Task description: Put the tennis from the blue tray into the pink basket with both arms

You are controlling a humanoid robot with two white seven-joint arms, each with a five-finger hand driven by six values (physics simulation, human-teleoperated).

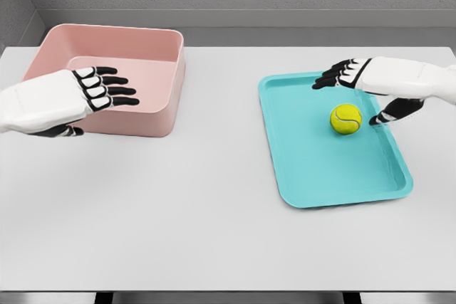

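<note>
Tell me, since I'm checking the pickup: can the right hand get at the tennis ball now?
Probably yes. The right hand hovers open just beside the tennis ball, which lies alone in the blue tray, with nothing between them.

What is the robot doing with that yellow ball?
The robot wants to move the tennis ball into the pink basket. Right now the ball sits on the blue tray. The right hand hovers around it with fingers open, not gripping yet. The left hand waits, open, in front of the basket. Everything sits on a white table.
</note>
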